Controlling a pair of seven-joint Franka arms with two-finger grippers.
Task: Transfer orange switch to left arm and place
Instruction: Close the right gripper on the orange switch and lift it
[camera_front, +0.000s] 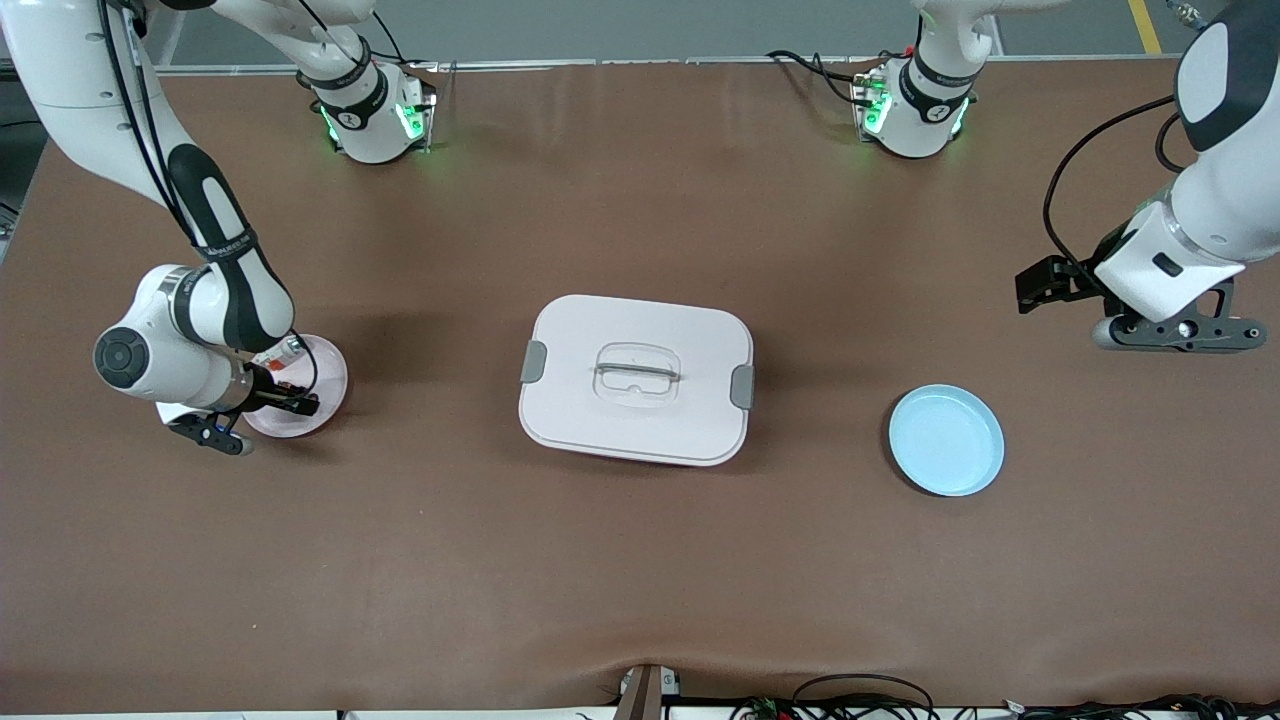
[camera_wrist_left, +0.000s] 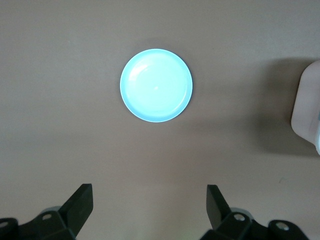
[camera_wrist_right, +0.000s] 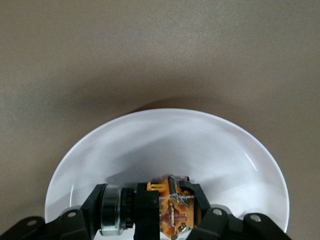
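Right tool (camera_wrist_right: 167, 212) clamped on ribbed orange switch (camera_wrist_right: 172, 212) in glossy pink plate (camera_wrist_right: 200, 145), left tool (camera_wrist_left: 150, 207) wide open, empty, over table

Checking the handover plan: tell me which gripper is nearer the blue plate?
Left. The left gripper hangs open high over the table on the blue plate's side; the right gripper, fingers shut on the orange switch, is at the pink plate.

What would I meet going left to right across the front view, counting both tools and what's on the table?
Right tool shut on the orange switch over the pink plate → box → blue plate → left tool, open, waiting in the air.
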